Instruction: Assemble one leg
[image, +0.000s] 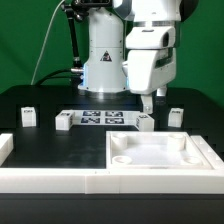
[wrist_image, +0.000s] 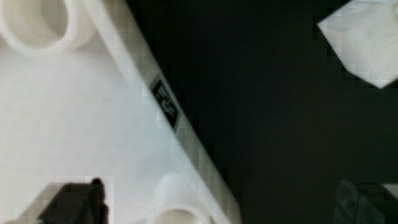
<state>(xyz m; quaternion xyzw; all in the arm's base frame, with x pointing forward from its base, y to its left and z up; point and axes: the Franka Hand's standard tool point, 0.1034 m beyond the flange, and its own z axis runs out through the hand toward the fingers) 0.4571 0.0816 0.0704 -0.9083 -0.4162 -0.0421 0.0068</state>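
Note:
Several small white legs with marker tags stand on the black table: one (image: 29, 116) at the exterior view's left, one (image: 64, 122) beside the marker board, one (image: 145, 122) right of that board, one (image: 177, 116) further right. My gripper (image: 147, 102) hangs just above the third leg, by the far edge of the large flat white panel (image: 160, 152). In the wrist view the panel (wrist_image: 71, 120) shows two round sockets, one dark finger (wrist_image: 71, 205) stands over it, and a blurred white leg (wrist_image: 365, 45) lies off the panel. The gripper looks open and holds nothing.
The marker board (image: 100, 119) lies between the legs in front of the robot base (image: 105, 65). A white U-shaped wall (image: 50, 178) runs along the front and the exterior view's left and right of the table.

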